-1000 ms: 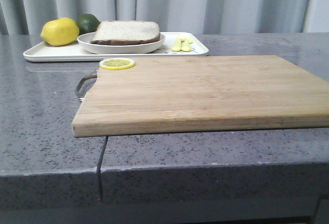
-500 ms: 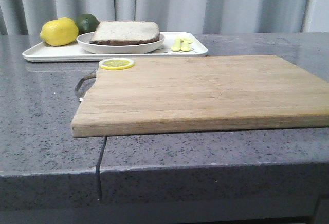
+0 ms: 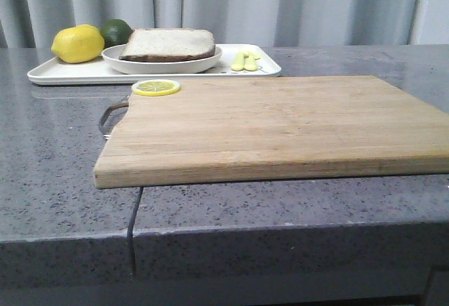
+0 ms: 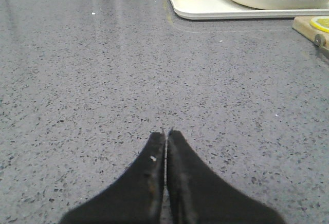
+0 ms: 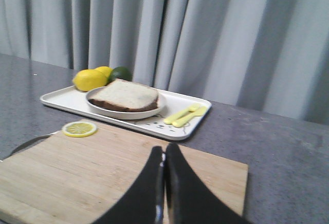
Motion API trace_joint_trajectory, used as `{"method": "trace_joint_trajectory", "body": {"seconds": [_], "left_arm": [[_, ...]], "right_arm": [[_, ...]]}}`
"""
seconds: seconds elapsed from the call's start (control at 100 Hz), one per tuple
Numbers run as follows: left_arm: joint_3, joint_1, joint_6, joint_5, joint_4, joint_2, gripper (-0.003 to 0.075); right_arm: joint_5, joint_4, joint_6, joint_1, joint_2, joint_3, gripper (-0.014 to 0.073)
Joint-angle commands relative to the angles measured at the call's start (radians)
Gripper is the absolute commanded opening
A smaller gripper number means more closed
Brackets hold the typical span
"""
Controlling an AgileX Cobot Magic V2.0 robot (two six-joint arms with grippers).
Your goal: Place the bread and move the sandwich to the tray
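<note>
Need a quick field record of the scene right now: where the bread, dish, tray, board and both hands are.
bread: in the round white dish
dish: on the white tray, beside a lemon and a lime
cutting board: bare except a lemon slice at its far left corner
left hand: shut, empty, over the counter
right hand: shut, empty, in front of the board

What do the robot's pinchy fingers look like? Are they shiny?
Both the left gripper and right gripper have two plain black fingers, wide at the base and tapering to narrow tips. They look dull, not shiny. No cables or markings show.
</note>
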State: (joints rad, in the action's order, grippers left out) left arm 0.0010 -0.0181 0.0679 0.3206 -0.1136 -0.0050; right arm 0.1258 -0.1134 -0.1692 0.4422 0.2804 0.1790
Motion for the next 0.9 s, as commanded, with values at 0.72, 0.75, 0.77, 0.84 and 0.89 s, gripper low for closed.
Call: {"method": "trace_joint_trajectory", "body": {"seconds": [0.72, 0.75, 0.77, 0.84, 0.89], "left_arm": [[0.014, 0.000, -0.007, -0.054, -0.008, -0.031, -0.0020], [0.014, 0.000, -0.007, -0.054, -0.008, -0.031, -0.0020], [0.014, 0.000, -0.007, -0.054, -0.008, -0.031, -0.0020], [0.014, 0.000, -0.007, -0.054, -0.008, -0.031, -0.0020], [0.014, 0.000, -0.007, -0.054, -0.008, -0.031, -0.0020]], "right_arm": [[-0.266, 0.283, 0.332, -0.323, -0.315, -0.210, -0.0062], [-0.307, 0.268, 0.332, -0.323, -0.309, -0.210, -0.0062], [-0.332, 0.257, 0.330, -0.323, -0.305, -0.210, -0.0062], [-0.409, 0.214, 0.296, -0.332, -0.304, -0.210, -0.0062], [-0.448, 0.180, 0.259, -0.338, -0.305, -0.210, -0.0062]]}}
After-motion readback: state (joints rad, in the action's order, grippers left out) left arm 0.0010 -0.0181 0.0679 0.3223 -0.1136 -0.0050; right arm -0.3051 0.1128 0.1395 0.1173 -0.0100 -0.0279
